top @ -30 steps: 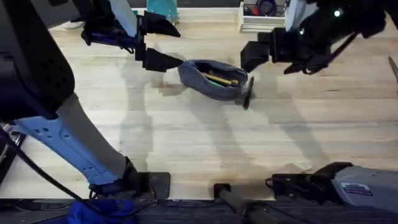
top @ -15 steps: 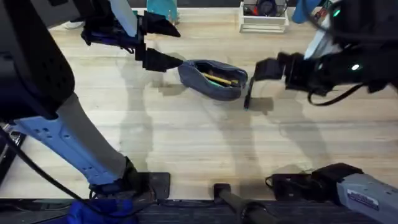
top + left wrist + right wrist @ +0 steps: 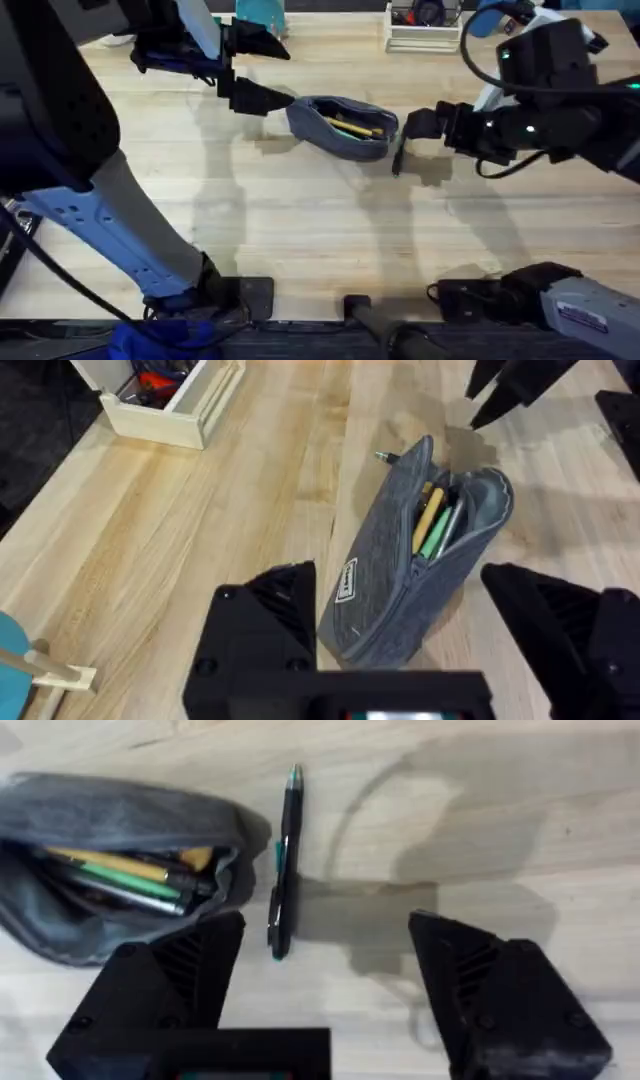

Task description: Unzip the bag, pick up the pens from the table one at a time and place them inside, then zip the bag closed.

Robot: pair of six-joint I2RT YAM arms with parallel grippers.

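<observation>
The blue-grey bag (image 3: pixel 343 127) lies unzipped on the table (image 3: pixel 300 230), with a yellow and a green pen (image 3: pixel 350 126) showing in its mouth. A dark pen (image 3: pixel 398 155) lies on the wood just right of the bag. My left gripper (image 3: pixel 265 70) stands open at the bag's left end; in its wrist view the bag (image 3: pixel 385 575) sits between the fingers (image 3: pixel 275 600). My right gripper (image 3: pixel 415 128) hovers open just right of the dark pen (image 3: pixel 283 860), which lies nearer one finger (image 3: pixel 190 970), beside the bag (image 3: pixel 110 820).
A white wooden tray (image 3: pixel 425 30) with small items stands at the back of the table, seen also as a box (image 3: pixel 170 405) in the left wrist view. A teal object (image 3: pixel 262 12) stands at the back left. Bare wood stretches in front of the bag.
My right arm has swung toward the front and lowered, bringing its open gripper down beside the dark pen. The left arm, the bag and the pens have not moved.
</observation>
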